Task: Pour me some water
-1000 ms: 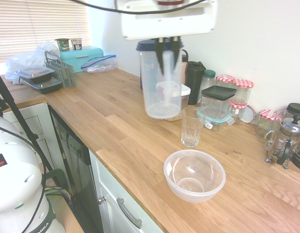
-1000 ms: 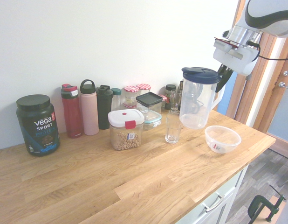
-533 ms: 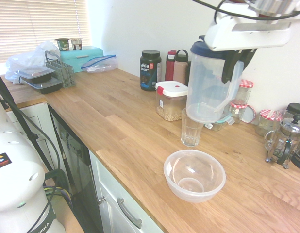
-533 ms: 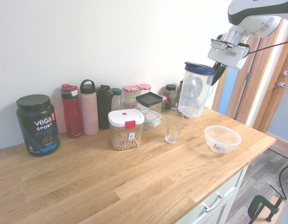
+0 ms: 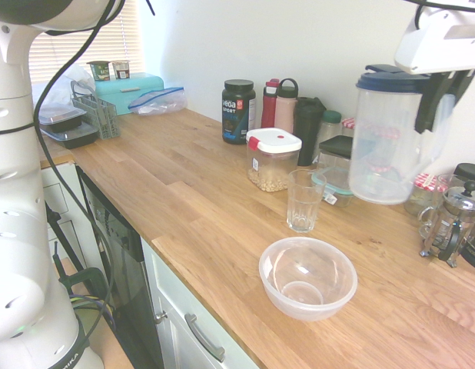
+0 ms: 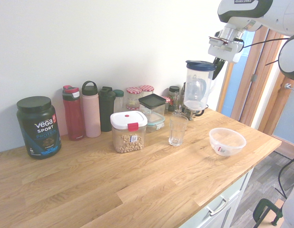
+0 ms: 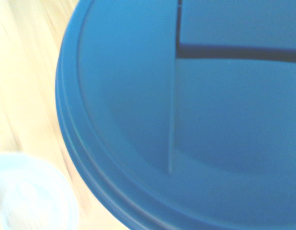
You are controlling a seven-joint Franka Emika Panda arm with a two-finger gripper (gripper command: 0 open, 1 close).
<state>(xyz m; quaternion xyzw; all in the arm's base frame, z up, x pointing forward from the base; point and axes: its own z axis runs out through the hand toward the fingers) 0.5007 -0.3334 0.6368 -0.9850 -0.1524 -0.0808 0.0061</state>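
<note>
The water cannot really be seen, but it belongs in the tall see-through jug [image 5: 391, 138] with the dark blue lid [image 5: 397, 79], and that jug hangs in the air, up off the wooden counter [image 5: 199, 207]. The claw [image 5: 441, 92] comes down from above and its dark fingers [image 5: 431, 104] are closed on the handle side of the jug, so the jug hangs just beside and under the claw. The jug stands almost straight up, not tipped. In the wrist view the blue lid [image 7: 186, 120] fills nearly everything, with a blurry pale round thing in one corner that is too fuzzy to name. Lower than the claw and off to the side, well apart from the jug, stands the ribbed drinking glass [image 5: 304, 200], upright on the counter. Further still from the claw, near the front edge of the counter, sits the wide clear bowl [image 5: 307, 277]. Right behind and below the jug are jars with red checked lids [image 5: 426, 184] and a glass coffee press [image 5: 455, 219]. Far from the claw, along the wall, are a box of chickpeas with a white lid [image 6: 128, 131], a black bottle [image 6: 107, 108], a pink bottle [image 6: 90, 109], a red bottle [image 6: 73, 112] and a big dark tub [image 6: 38, 127].
</note>
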